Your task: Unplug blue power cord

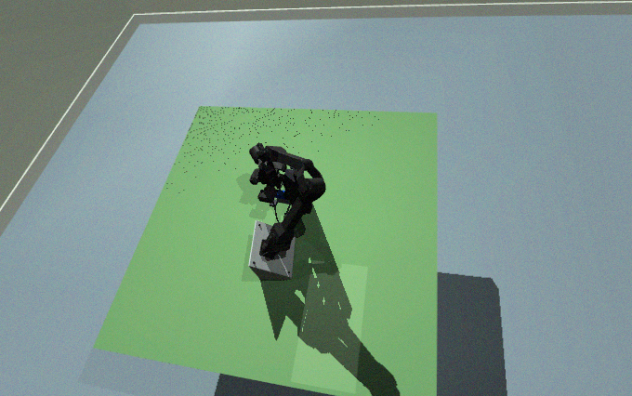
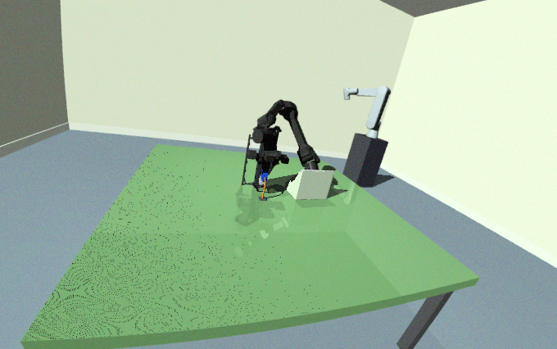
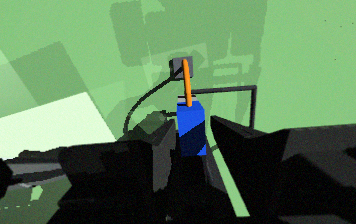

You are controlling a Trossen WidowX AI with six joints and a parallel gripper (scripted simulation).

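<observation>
Blue plug (image 1: 281,193) (image 2: 264,175) (image 3: 191,120) well inside tabletop (image 1: 382,186) (image 2: 246,287) (image 3: 310,50) edges, between pincer's (image 1: 279,195) (image 2: 263,178) (image 3: 193,120) parted fingers; we should centre, close squarely, pull straight, avoid snagging cord.

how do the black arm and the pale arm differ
The black arm is dark all over; the pale arm is light grey.
The black arm reaches down toward the green table, while the pale arm holds its forearm nearly level.
The black arm is at the table; the pale arm stands beyond it on a dark pedestal.
Both are jointed and bent.
</observation>
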